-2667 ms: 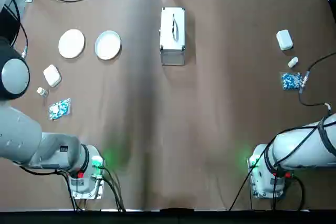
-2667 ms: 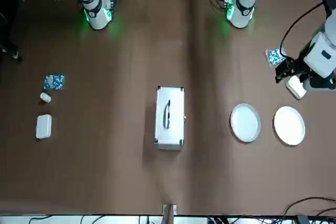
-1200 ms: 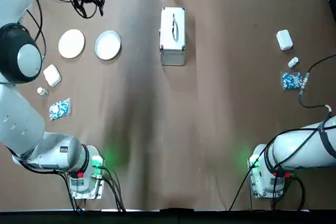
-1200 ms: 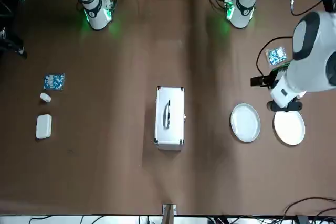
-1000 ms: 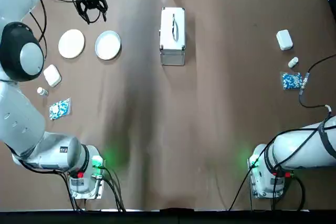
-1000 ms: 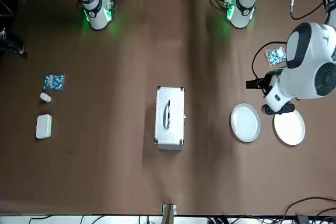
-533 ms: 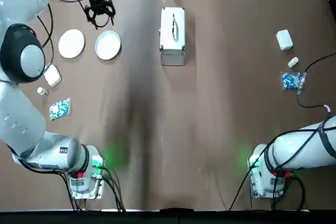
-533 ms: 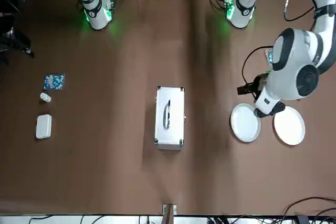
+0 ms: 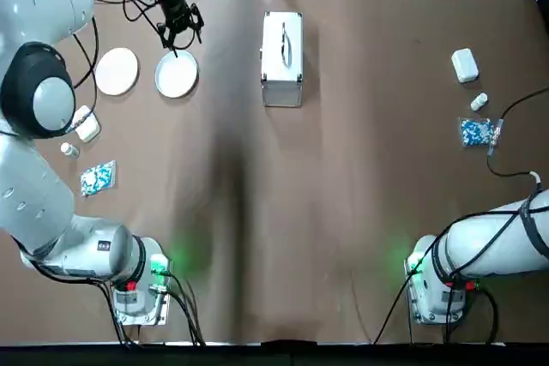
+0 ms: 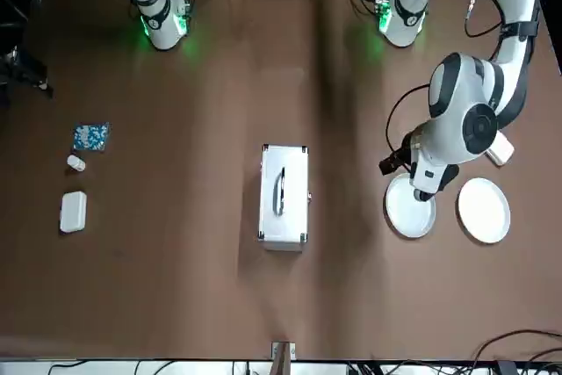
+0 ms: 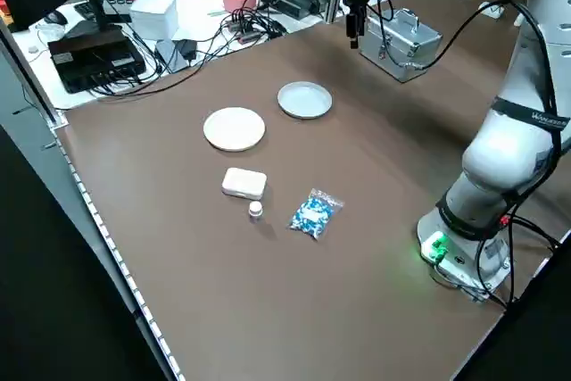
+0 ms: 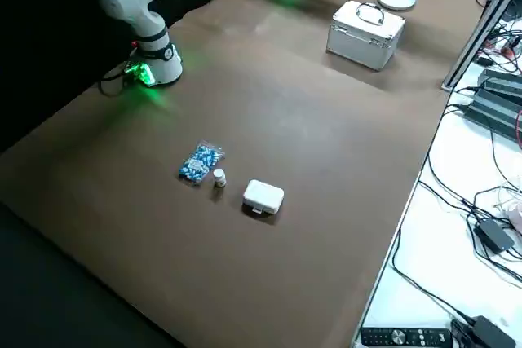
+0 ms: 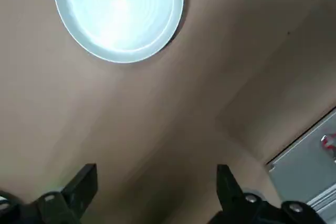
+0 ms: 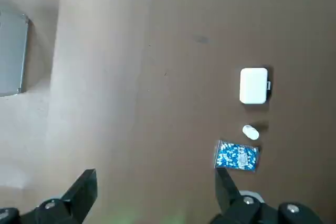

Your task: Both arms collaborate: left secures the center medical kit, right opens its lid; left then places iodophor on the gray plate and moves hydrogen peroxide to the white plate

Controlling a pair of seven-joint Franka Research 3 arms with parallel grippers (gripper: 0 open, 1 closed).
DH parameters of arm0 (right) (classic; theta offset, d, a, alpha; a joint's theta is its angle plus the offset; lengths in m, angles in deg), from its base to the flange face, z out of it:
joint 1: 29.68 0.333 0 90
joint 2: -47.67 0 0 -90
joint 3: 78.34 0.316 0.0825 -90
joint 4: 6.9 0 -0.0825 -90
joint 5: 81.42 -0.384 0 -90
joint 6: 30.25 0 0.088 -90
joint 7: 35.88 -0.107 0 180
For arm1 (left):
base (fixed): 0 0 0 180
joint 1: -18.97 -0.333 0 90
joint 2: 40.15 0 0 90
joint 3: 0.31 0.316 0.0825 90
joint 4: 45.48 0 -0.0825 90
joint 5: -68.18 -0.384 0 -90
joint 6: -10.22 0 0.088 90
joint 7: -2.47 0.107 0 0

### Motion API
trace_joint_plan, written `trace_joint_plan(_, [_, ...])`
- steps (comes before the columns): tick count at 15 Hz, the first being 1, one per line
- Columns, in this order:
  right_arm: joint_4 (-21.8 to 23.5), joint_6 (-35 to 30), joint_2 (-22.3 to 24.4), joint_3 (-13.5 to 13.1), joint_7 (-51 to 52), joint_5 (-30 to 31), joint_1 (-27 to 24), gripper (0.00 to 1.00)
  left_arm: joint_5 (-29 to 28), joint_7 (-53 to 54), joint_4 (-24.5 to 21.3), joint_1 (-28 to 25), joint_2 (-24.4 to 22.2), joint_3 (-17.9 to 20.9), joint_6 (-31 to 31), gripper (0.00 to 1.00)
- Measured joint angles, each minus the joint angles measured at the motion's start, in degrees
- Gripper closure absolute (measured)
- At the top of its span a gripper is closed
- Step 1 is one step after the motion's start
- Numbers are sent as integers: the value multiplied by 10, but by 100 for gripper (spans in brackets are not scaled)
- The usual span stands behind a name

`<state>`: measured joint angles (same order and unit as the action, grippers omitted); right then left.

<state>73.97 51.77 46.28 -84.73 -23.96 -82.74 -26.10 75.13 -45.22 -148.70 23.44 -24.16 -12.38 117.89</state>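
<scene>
- The top view shows the left hand hanging above the far rim of the gray plate, between that plate and the medical kit; its fingers are spread wide and carry nothing.
- The left wrist view confirms it: both fingers stand apart over bare tabletop, with the gray plate beyond them and a corner of the medical kit at the edge.
- The right hand shows in its own wrist view and at the left edge of the front view, high above the tabletop, fingers wide apart and empty; a white box, a small bottle and a blue packet lie below it.
- The front view shows the lid flat and closed, its handle along the middle.
- The white plate lies just beside the gray plate, on the side away from the kit.
- The kit sits near the tabletop's far edge, with cables just past it; the middle of the tabletop is broad bare brown.
- I cannot make out either the iodophor or the hydrogen peroxide.
</scene>
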Motion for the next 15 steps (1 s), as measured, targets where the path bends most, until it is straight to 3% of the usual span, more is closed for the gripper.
trace_joint_plan(11, [13,40,-9,4,-2,0,5,1,1,-275,-5,3,53,-44,111,0])
trace_joint_plan(15, [14,44,-23,7,-9,-1,35,1,1,-364,-5,18,66,-46,144,0])
